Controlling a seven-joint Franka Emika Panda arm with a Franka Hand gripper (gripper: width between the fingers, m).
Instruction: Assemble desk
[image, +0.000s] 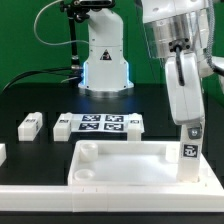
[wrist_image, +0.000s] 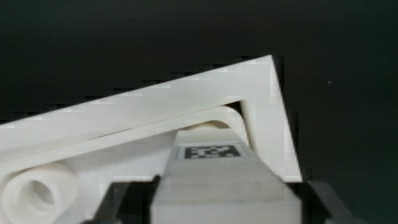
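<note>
One leg (image: 189, 150) clamped upright in the claw (image: 187, 118) | lower end at the desk panel (image: 120, 160)'s corner socket (wrist_image: 214, 128), seating unclear | advice: hold it plumb, centred on socket, press straight down | spare legs (image: 30, 123) beyond the panel

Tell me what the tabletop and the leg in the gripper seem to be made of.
The tabletop: probably white plastic, matte; even colour, no grain, moulded raised rim and rounded sockets. The leg, held by the gripper: seemingly the same matte white plastic, square-edged, carrying a black-and-white tag that looks like printed paper.
</note>
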